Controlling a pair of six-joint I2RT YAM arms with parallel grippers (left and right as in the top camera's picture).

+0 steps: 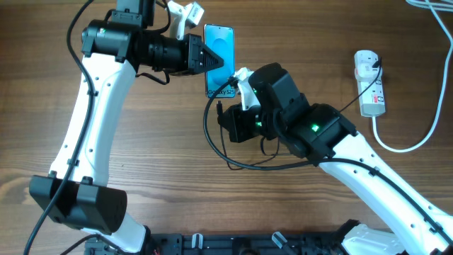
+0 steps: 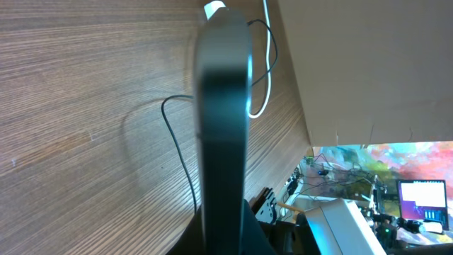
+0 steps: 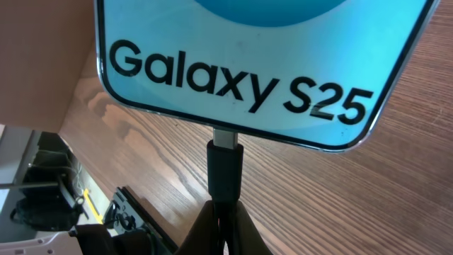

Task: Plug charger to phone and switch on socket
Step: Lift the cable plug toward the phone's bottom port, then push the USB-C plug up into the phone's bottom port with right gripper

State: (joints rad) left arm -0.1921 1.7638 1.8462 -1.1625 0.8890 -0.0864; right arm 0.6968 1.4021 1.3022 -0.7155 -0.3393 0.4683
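Note:
My left gripper (image 1: 212, 60) is shut on the phone (image 1: 219, 49), whose cyan screen faces up in the overhead view. In the left wrist view the phone (image 2: 223, 127) shows edge-on between the jaws. My right gripper (image 3: 225, 212) is shut on the charger's black connector (image 3: 225, 166), whose tip sits at the port in the phone's (image 3: 248, 64) lower edge, under the text "Galaxy S25". The thin black cable (image 1: 233, 163) loops over the table to the black plug (image 1: 371, 67) in the white socket (image 1: 370, 83) at the right.
The socket's thick white cord (image 1: 432, 106) curves along the right edge of the table. Monitors and clutter (image 2: 417, 198) show beyond the table in the left wrist view. The wood table (image 1: 177, 177) lies between the arms.

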